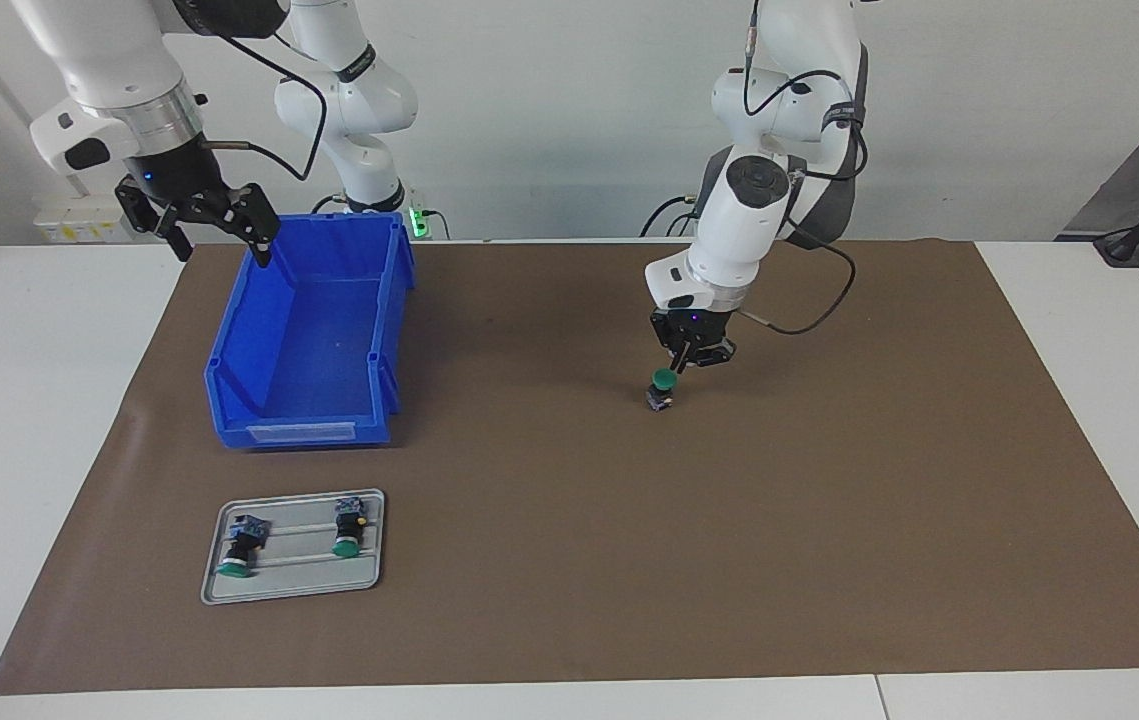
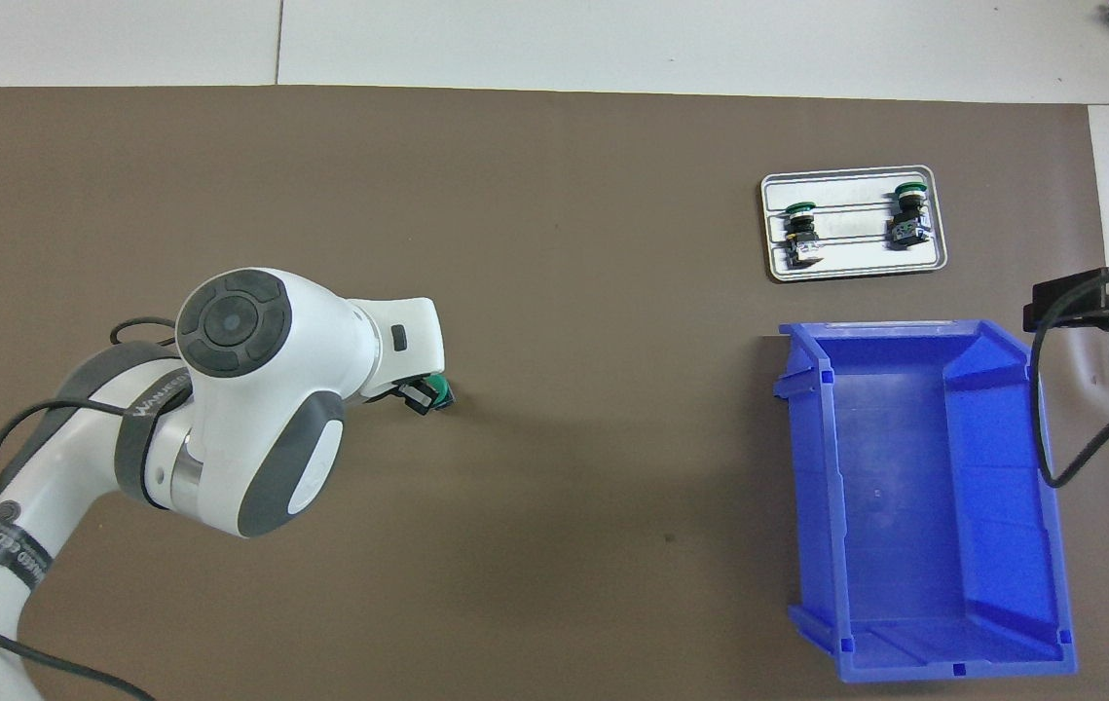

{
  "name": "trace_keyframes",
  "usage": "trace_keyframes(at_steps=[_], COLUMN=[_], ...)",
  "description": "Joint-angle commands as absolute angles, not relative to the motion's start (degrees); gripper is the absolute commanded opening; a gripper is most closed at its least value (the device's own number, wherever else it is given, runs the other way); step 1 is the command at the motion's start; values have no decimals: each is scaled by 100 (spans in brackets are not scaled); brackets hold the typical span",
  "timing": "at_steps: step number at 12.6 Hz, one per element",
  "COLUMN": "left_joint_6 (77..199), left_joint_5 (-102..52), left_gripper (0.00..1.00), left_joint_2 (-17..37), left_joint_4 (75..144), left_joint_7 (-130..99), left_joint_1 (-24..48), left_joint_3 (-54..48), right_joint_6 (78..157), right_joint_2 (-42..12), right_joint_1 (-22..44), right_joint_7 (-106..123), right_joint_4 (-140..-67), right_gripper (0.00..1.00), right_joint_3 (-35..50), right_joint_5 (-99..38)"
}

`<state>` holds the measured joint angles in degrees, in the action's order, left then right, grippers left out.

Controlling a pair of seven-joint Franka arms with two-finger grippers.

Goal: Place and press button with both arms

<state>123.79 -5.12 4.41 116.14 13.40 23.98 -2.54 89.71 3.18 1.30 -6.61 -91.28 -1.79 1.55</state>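
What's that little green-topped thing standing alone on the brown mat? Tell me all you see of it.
It is a small push button with a round, flat green cap, a black barrel and a blue-grey block at its base. It stands upright on the brown mat, cap up, toward the left arm's end of the table. The left gripper is right at its cap; actual contact cannot be made out.

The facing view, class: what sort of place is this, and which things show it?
Probably a robotics lab test bench: two white arms, left pincer at an upright button, a brown mat, a blue bin, a parts tray.
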Motion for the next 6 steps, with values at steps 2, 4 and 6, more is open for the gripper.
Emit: trace_keyframes(at_steps=[2,4,6], left_joint_6=[11454,11233,10945], left_joint_5=[-378,-378,-378], left_gripper=[100,100,100], left_joint_2=[-69,-202,-386], left_joint_4=[11532,11444,11225], left_joint_7=[1283,1248,1213], left_joint_1=[1663,1155,705], left_joint_3=[-272,-220,-229], right_joint_6=[8965,9035,9035], right_joint_2=[422,396,273], right_joint_1=[88,166,577], right_joint_7=[-834,-932,-1158], right_joint_4=[-9237,-9211,-9159], right_gripper=[100,100,100], right_joint_3=[-167,-141,-53], right_joint_5=[141,176,158])
